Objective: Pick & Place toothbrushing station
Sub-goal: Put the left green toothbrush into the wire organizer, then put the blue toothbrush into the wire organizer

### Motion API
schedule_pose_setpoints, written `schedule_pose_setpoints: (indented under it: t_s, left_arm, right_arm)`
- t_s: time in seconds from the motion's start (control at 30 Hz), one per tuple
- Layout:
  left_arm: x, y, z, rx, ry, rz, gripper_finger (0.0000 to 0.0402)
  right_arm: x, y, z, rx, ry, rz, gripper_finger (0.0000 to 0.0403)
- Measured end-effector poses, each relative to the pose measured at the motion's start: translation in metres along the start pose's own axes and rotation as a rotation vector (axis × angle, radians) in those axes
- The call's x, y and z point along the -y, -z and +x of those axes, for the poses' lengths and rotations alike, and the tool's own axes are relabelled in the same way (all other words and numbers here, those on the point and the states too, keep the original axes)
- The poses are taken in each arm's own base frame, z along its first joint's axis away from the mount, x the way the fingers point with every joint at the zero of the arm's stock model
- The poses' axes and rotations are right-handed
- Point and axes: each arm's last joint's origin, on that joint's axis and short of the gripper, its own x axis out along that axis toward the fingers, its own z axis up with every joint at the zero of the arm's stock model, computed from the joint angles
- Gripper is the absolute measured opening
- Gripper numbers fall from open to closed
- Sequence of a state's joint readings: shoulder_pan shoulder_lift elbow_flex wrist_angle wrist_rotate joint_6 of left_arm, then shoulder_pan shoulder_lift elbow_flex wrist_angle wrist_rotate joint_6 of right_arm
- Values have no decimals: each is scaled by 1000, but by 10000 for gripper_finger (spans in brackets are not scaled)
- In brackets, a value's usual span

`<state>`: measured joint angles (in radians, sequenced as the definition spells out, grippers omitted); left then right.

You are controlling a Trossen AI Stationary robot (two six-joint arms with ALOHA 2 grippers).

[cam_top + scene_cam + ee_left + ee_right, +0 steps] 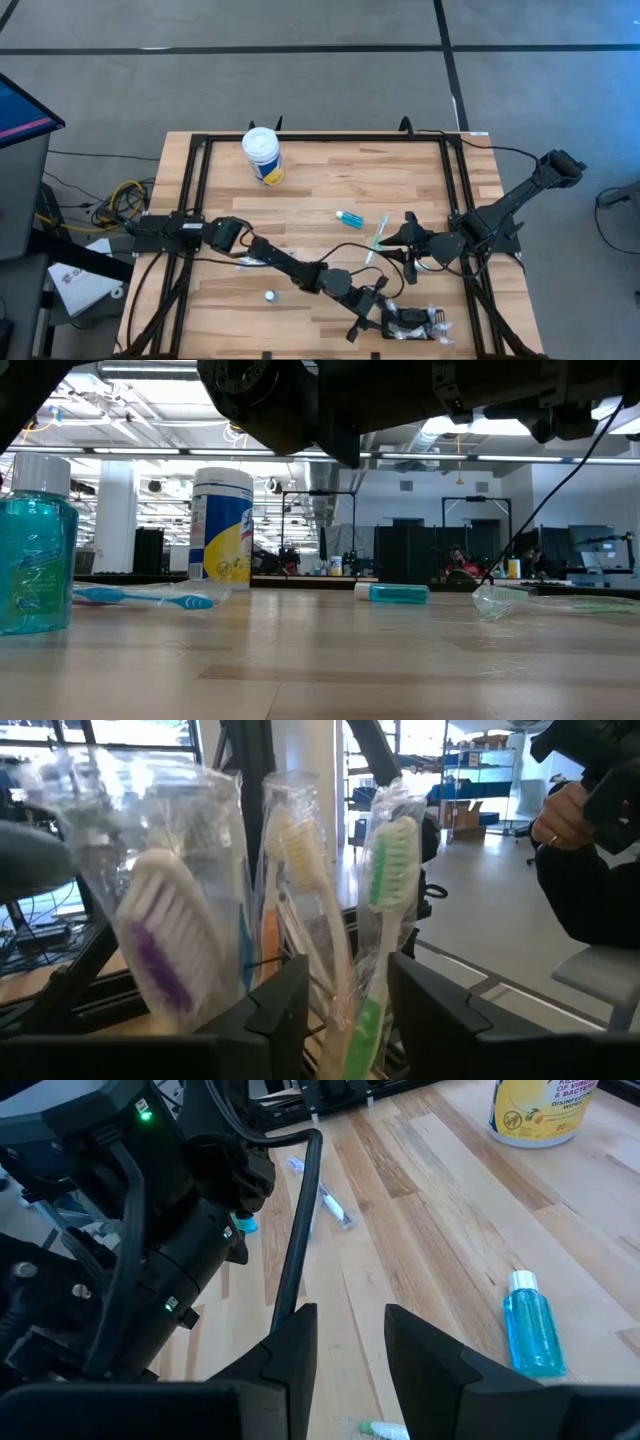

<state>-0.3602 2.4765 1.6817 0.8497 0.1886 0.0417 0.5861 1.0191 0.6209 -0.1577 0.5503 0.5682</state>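
Observation:
My left gripper (pixel 382 316) reaches level toward the table's right edge, near the front right. Its fingers are opening around plastic-wrapped toothbrushes (pixel 340 920) that stand upright: cream and green, with a purple-bristled one just outside the left finger. A dark block (pixel 405 323) at the fingertips, with white wrap (pixel 436 321) beside it, may be the black holder. I cannot tell it from the gripper, and the wrist view hides it. My right gripper (pixel 404 237) hovers open and empty over the middle right of the table, close to a wrapped green toothbrush (pixel 378 236). My left gripper opens with the wrapped handles of the cream and green toothbrushes (pixel 366 1025) between its two fingers (pixel 290 1005), coming level from the table's left and lying across them. The brushes stand upright, heads above the fingers. What their lower ends rest in is hidden below the fingers.
A white-lidded yellow-and-blue tub (pixel 263 155) stands at the far left. A teal bottle (pixel 350 218) lies mid-table and another (pixel 32 560) stands near the front. A wrapped blue toothbrush (pixel 140 597) lies on the wood. A person (pixel 590 870) sits beyond the table's right side.

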Motion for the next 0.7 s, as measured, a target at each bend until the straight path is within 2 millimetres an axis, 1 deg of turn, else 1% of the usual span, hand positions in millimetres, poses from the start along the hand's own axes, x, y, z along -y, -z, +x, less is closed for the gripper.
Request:
schedule_pose_setpoints:
  t_s: [0.1,0.27,0.53,0.7]
  left_arm:
    - [0,0,0,-10,0,-7,137]
    - [0,-11,-4,-23,0,-9,135]
    - [1,-17,-20,-64,-1,-13,132]
    - [3,-14,-30,-97,-1,-15,133]
  right_arm:
    - [0,0,0,0,0,0,111]
    - [0,0,0,0,0,0,111]
    - [0,0,0,0,-1,1,111]
    - [0,0,0,1,-1,1,111]
